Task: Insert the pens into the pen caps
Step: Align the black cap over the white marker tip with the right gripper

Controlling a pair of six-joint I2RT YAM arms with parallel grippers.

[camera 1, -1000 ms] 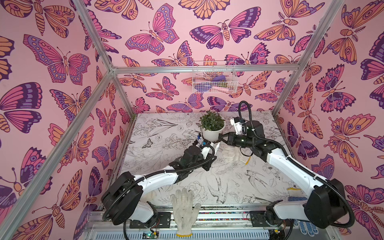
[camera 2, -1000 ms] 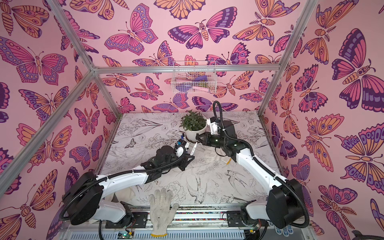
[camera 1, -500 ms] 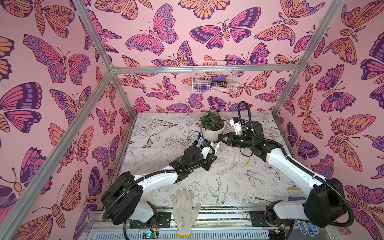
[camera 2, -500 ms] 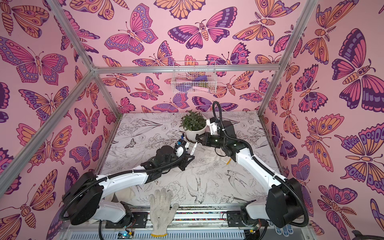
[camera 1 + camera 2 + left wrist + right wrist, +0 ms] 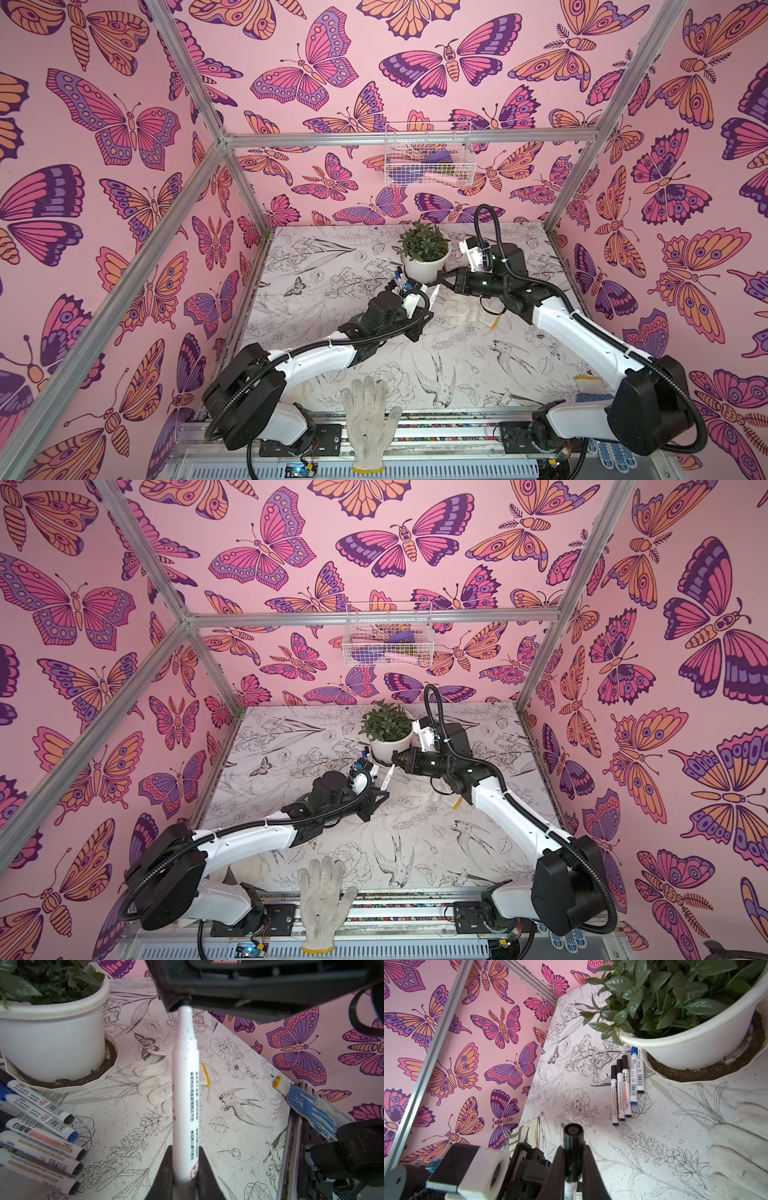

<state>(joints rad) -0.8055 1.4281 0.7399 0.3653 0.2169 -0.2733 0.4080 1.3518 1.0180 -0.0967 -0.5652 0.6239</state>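
The pen (image 5: 184, 1088) is clamped by its rear barrel in the left end effector (image 5: 184, 1150). Its tip is met by the black cap (image 5: 573, 1142) clenched in the right end effector (image 5: 573, 1148), so both axes are aligned for insertion. A white barrel, dark lettering and an exposed narrow neck are shown. Both are held just beside the plant pot (image 5: 52, 1039).

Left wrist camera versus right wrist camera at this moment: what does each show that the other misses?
Only the left wrist view: the full lettered barrel of the held pen, clamped in the left gripper, and a blue-dotted glove at the table edge.
Only the right wrist view: the closed end of the black pen cap, pinched in the right gripper.
Both: the white plant pot, the row of pens lying beside it, and the white glove on the table.
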